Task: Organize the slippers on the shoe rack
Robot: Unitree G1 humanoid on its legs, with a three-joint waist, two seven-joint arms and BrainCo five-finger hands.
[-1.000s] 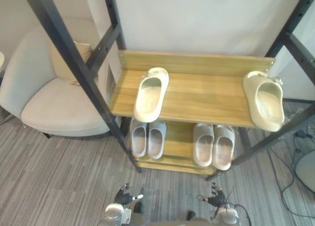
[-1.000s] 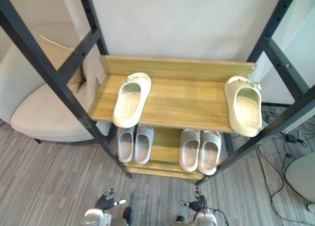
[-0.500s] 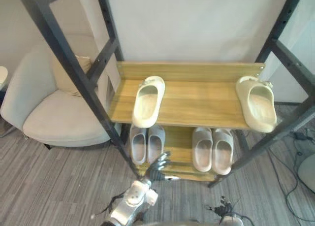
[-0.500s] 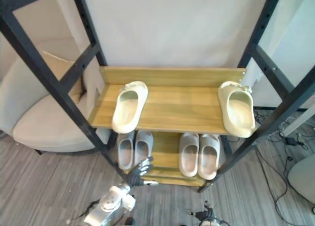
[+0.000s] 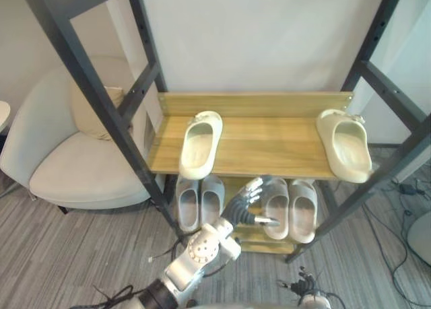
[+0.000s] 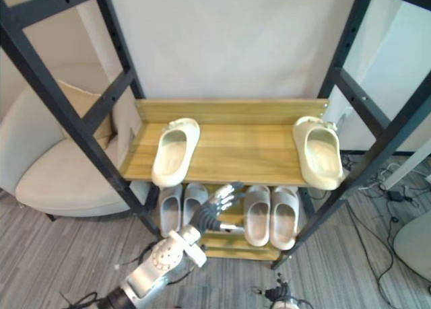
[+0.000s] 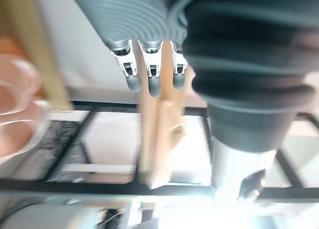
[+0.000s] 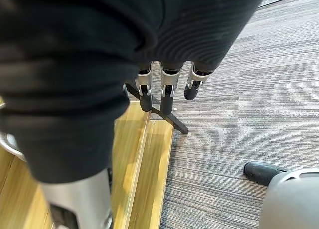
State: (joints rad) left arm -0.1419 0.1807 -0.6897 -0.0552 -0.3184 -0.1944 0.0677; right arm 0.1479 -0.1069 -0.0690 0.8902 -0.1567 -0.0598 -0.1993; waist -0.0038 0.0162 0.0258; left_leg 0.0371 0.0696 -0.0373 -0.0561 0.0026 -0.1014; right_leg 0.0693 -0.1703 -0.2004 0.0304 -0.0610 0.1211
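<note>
Lying apart on shelf (image 5: 269, 144): cream slippers (image 5: 201, 144); left hand (image 5: 241, 208) splayed, right hand (image 8: 167, 89) relaxed.

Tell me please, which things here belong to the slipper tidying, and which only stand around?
Job: shoe rack; left cream slipper and right cream slipper, far apart on its upper shelf; left grey pair and right grey pair below; left hand, open before the lower shelf; right hand, low and open.
Only around: armchair; cushion on it.
</note>
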